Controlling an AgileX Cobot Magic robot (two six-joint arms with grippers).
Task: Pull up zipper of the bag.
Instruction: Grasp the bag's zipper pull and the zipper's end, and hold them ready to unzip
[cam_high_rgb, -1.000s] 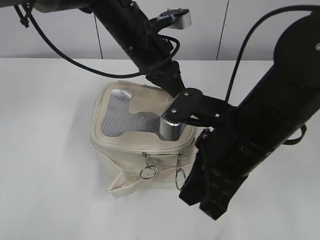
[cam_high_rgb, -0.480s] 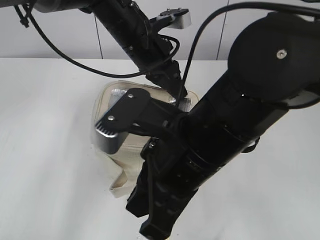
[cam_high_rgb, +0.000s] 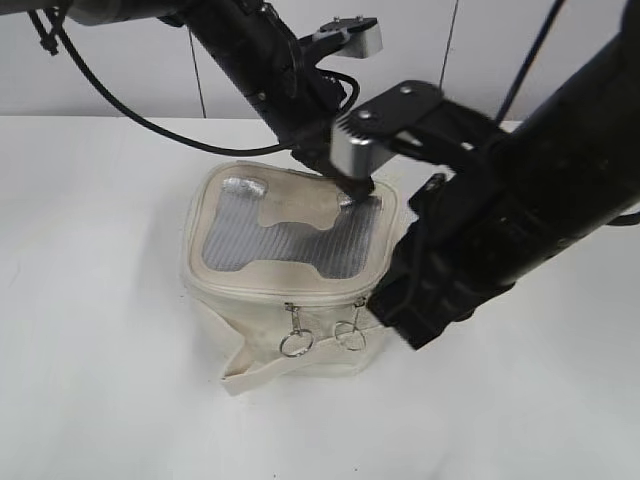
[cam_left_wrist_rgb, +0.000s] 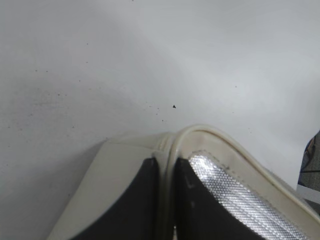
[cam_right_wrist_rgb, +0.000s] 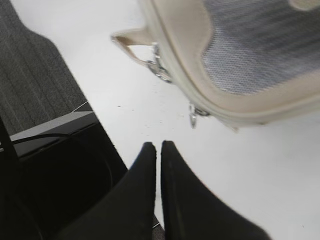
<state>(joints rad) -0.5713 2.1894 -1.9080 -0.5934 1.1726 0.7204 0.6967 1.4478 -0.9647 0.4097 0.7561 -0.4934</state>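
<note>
On the table (cam_high_rgb: 90, 300): bag (cam_high_rgb: 290, 300) upright | left gripper (cam_left_wrist_rgb: 167, 200) pinching bag's rim, zipper (cam_high_rgb: 290, 296) | right gripper (cam_right_wrist_rgb: 159, 150) nearly closed, empty, beside bag

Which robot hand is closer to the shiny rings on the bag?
The right gripper. It hangs just off the bag's ring pulls, touching nothing. The left gripper pinches the far top edge.

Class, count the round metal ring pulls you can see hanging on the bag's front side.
2. One ring pull hangs left of the other, both below the top panel on the bag. Others may be hidden behind.
</note>
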